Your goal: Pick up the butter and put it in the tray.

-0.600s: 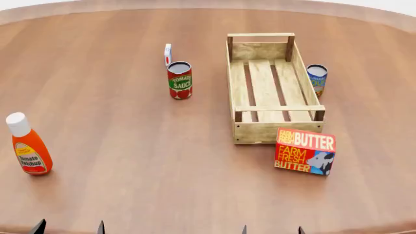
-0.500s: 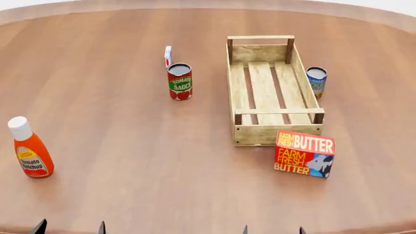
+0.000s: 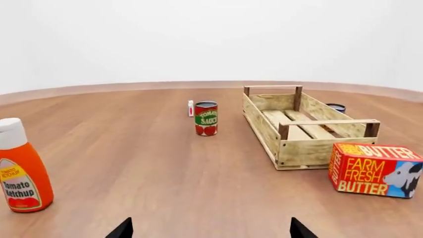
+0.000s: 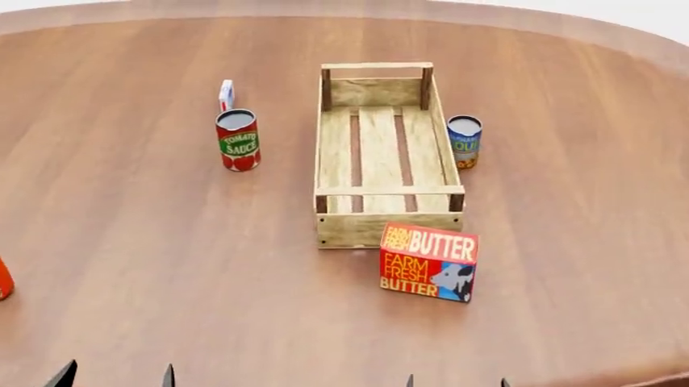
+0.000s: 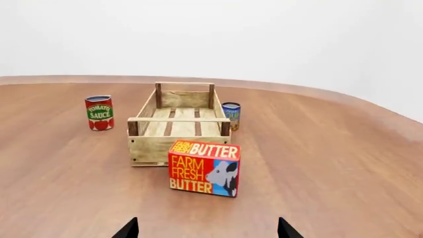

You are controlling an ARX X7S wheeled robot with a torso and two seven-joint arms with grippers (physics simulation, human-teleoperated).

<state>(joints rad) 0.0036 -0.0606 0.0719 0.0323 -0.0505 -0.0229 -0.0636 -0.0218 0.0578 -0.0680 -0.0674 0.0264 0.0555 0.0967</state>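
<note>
The butter (image 4: 428, 261) is a red and orange carton printed "FARM FRESH BUTTER". It stands on the wooden table just in front of the near end of the tray (image 4: 379, 228), a long crate of pale slats, which holds nothing. The butter also shows in the right wrist view (image 5: 203, 167) and the left wrist view (image 3: 374, 170), and the tray shows in both as well (image 5: 155, 150) (image 3: 309, 152). My left gripper (image 4: 116, 377) and right gripper (image 4: 457, 381) are open and empty at the near table edge, well short of the butter. Only their black fingertips show.
A tomato sauce can (image 4: 238, 140) stands left of the tray with a small white-blue carton (image 4: 226, 94) behind it. A blue can (image 4: 464, 141) stands against the tray's right side. A ketchup bottle (image 3: 19, 174) stands far left, almost out of the head view (image 4: 3, 280).
The head view has shifted right, so everything on the table now sits further left in it. The ketchup bottle has nearly left the frame. The objects themselves have not moved, but the grippers have moved right along with the view.
</note>
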